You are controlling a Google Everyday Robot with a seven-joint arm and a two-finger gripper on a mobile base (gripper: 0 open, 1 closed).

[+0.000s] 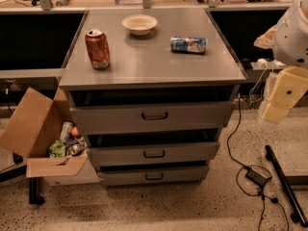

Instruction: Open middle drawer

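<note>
Nearest to me, on the speckled floor off the desk's front right corner, a small power brick (258,175) lies on its black cable (234,143), with a dark bar (285,184) just beside it. Off the front left corner a cardboard box (33,129) stands open, with cans and wrappers inside.

On the front of the desk (144,61) I see three grey drawers stacked. The bottom drawer (183,175) has the shortest front. Above it is the middle drawer (192,152), with its dark loop handle (154,154) at front centre and a dark gap along its upper edge. The top drawer (192,115) has the tallest front.

My tool (283,99) hangs in the air off the desk's right edge, higher than the desk top and well apart from the middle drawer's handle. It is released, and it touches nothing.

On the desk, a red soda can (97,49) stands upright near the left edge. A crushed blue can (188,44) lies on its side toward the right edge, and a pale bowl (139,24) sits near the middle of the far edge.
</note>
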